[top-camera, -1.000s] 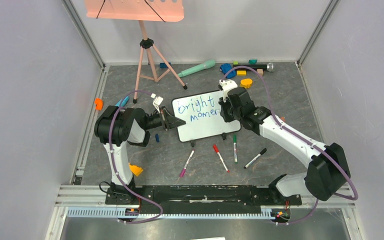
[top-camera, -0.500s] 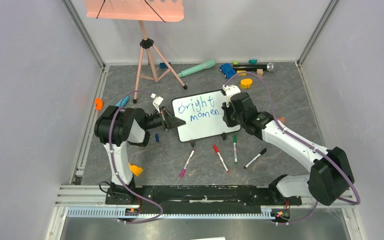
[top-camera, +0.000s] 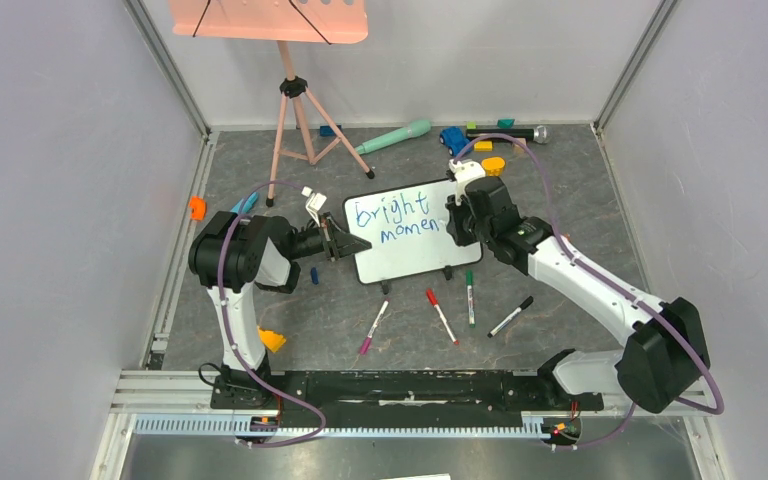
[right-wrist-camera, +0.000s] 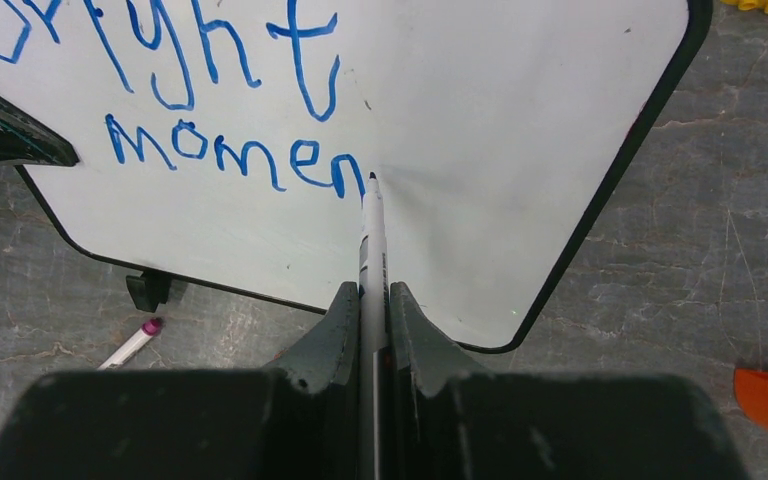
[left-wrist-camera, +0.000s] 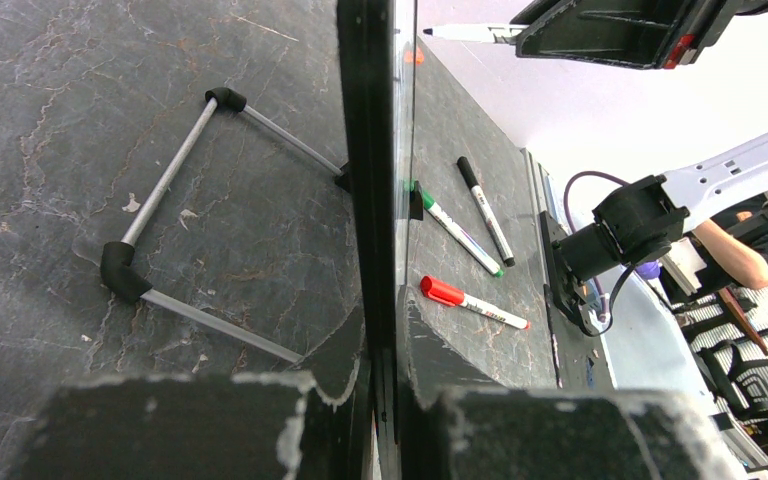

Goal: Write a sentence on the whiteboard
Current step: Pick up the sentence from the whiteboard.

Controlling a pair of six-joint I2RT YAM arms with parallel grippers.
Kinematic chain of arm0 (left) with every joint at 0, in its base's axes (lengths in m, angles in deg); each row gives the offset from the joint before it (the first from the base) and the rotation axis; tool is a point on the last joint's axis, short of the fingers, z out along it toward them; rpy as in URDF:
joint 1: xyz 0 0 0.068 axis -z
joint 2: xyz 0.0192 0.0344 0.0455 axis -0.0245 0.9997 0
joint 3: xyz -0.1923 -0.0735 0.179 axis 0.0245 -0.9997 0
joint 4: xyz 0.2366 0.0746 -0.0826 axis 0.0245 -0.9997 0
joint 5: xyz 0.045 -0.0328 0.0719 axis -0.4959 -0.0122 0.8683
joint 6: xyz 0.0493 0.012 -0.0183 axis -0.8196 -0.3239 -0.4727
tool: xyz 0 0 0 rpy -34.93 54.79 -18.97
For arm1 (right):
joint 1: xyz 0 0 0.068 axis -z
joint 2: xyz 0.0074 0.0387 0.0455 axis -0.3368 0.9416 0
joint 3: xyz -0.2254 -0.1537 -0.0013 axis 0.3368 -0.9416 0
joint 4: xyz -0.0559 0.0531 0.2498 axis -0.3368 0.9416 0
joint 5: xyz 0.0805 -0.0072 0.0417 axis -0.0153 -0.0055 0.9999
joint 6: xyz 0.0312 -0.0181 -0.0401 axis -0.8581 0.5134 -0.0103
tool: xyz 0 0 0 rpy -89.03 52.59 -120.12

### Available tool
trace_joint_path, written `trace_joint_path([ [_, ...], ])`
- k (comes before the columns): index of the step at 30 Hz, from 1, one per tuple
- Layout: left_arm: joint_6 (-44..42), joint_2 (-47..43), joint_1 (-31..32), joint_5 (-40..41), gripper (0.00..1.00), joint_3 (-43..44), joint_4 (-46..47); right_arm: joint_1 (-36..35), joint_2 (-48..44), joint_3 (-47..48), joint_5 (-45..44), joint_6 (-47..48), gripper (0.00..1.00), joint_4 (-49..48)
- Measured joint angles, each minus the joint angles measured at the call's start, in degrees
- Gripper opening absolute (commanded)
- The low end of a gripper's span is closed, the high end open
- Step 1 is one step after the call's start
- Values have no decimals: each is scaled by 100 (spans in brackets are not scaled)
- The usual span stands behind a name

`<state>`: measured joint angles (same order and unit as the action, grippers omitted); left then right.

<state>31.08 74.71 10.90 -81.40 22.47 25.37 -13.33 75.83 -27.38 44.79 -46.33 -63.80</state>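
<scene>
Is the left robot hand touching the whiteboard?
Touching. In the left wrist view the whiteboard shows edge-on, and its black frame runs down between the two fingers of the left gripper, which pinch it at the bottom of the picture.

The 2 arms bend in toward the middle. The left arm is folded up tight, and its wrist seems turned on its side. The left gripper pinches the edge of the whiteboard. The right arm reaches out long. The right gripper points down and squeezes a pen tight.
</scene>
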Motion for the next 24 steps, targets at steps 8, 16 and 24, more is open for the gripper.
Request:
trace_joint_path([
  [8,0,0,0,-2,2,2,0,20,-70,72,-52,26,0,76],
  [16,0,0,0,-2,2,2,2,42,-2,155,-120,63,0,107],
  [24,0,0,0,4,2,2,0,61,170,155,-144,79,0,85],
])
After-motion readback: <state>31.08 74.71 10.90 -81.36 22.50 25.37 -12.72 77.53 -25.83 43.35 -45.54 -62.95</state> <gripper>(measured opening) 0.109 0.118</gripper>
